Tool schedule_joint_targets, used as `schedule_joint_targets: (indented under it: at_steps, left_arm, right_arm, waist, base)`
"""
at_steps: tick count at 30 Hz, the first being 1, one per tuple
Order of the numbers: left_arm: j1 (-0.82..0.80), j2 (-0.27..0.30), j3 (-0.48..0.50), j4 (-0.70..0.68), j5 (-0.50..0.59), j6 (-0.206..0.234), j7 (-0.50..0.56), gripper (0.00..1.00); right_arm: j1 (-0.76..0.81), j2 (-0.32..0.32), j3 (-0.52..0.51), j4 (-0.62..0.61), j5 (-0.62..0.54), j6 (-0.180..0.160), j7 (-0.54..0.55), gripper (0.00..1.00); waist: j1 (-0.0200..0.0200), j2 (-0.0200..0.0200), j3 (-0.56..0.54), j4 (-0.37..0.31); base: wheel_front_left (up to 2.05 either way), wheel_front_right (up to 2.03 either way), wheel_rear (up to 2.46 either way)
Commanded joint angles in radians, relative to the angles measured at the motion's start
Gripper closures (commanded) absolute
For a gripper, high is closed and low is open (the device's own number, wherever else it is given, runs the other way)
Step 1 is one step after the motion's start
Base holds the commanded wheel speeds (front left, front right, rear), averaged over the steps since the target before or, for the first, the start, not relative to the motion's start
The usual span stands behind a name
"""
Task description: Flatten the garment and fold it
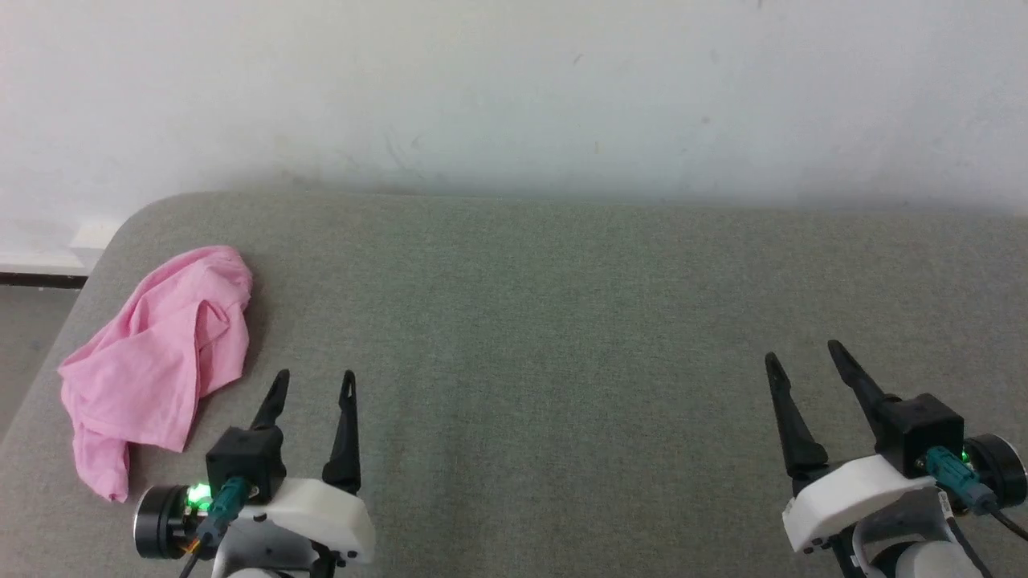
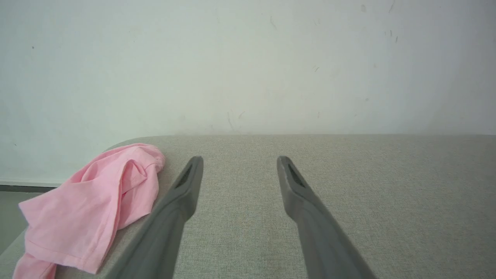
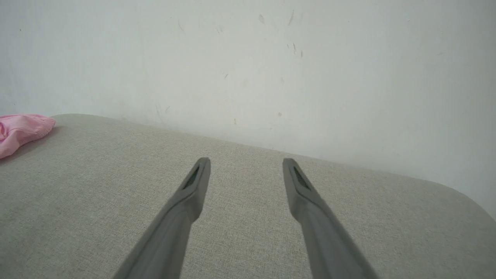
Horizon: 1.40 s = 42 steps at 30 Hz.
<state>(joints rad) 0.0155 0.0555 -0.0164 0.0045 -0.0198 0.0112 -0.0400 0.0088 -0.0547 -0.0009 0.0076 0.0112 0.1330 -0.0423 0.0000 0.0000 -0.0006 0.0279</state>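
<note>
The garment lies in a crumpled pink heap at the far left of the grey table, close to its rounded left corner, with one end trailing toward the near edge. It is bunched and folded over on itself, not spread flat, and a hemmed edge shows along its lower side in the left wrist view. The left gripper hangs just right of the heap, near it but not touching, with its two dark fingers well apart and nothing between them. The right gripper is far across the table on the right side, well away from the cloth, its fingers likewise spread and empty. Both point toward the pale wall behind the table. From the right wrist, the garment is just a pink lump at the left edge of the view, on the table's far corner.
</note>
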Motion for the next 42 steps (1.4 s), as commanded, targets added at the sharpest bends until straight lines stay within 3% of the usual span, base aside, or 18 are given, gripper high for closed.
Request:
schedule_joint_targets:
  at_steps: [1, 42]
  left_arm:
    - [0.017, -0.001, -0.004, -0.007, -0.01, 0.009, -0.013, 0.0]
    - [0.071, -0.003, -0.026, -0.034, -0.031, 0.034, -0.097, 0.0]
  right_arm:
    - [0.007, 0.001, 0.0, -0.005, 0.008, 0.0, -0.011, 0.0]
    - [0.032, 0.002, 0.037, 0.029, 0.049, -0.001, -0.094, 0.0]
  waist:
    - [0.0, 0.0, -0.001, 0.012]
    - [0.0, 0.0, -0.021, 0.3]
  base:
    - [0.0, 0.0, 0.0]
    - [0.0, 0.0, 0.0]
